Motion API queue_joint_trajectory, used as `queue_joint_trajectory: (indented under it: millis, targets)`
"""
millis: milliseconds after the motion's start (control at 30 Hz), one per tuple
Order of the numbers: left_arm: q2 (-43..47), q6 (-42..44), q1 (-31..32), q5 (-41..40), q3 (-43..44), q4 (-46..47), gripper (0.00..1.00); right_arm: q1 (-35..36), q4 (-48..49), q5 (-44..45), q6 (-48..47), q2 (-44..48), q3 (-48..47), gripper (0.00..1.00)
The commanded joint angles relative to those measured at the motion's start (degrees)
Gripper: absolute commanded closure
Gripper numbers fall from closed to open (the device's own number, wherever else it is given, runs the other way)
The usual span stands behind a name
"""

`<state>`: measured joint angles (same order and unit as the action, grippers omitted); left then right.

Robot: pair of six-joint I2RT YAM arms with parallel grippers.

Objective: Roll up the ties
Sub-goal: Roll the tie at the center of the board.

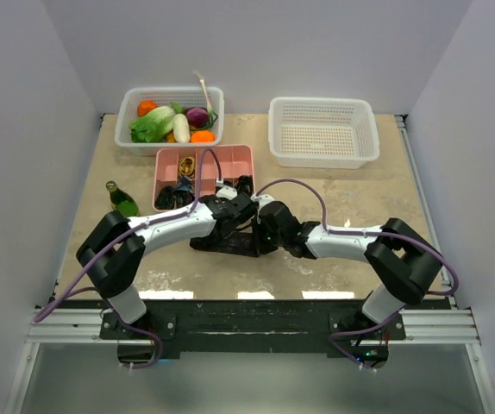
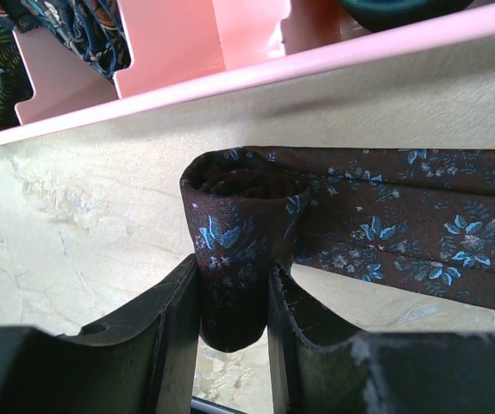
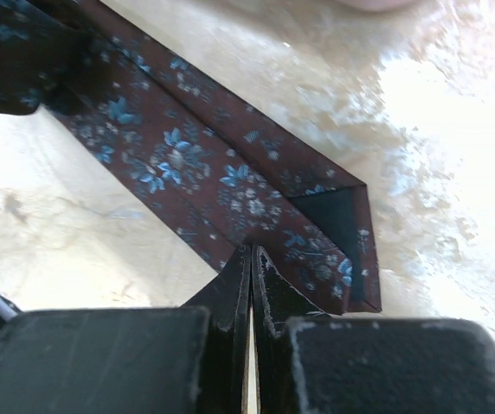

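A brownish-maroon tie with blue flowers lies on the table in front of the pink tray. In the left wrist view one end is wound into a tight coil, and the flat strip runs off to the right. My left gripper is shut on that coil, also seen from above. My right gripper is shut, its tips resting on the edge of the tie near its pointed end; it also shows in the top view.
The pink tray holds several rolled ties and is just beyond the coil. A green bottle stands to its left. A white basket of vegetables and an empty white basket sit at the back.
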<state>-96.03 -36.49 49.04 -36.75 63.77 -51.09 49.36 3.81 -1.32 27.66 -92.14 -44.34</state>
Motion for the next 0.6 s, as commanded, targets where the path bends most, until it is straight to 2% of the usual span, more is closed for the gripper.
queue_joint_trajectory:
  millis: [0,233,400,567]
  targets:
    - [-2.3,-2.4,1.2,-1.9,3.1,0.0,0.69,-0.8,2.2,0.4,0.6,2.0,1.0,1.00]
    - [-6.4,-2.0,3.8,-0.5,5.1,0.5,0.65,-1.5,1.8,0.1,0.2,2.1,0.6,1.00]
    - [-7.6,-1.7,4.7,1.5,5.5,2.3,0.57,-1.5,2.0,-0.6,0.2,2.0,0.7,1.00]
    - [-6.2,0.5,4.8,7.5,4.3,7.8,0.46,-1.6,2.5,-1.4,0.2,3.4,1.1,1.00]
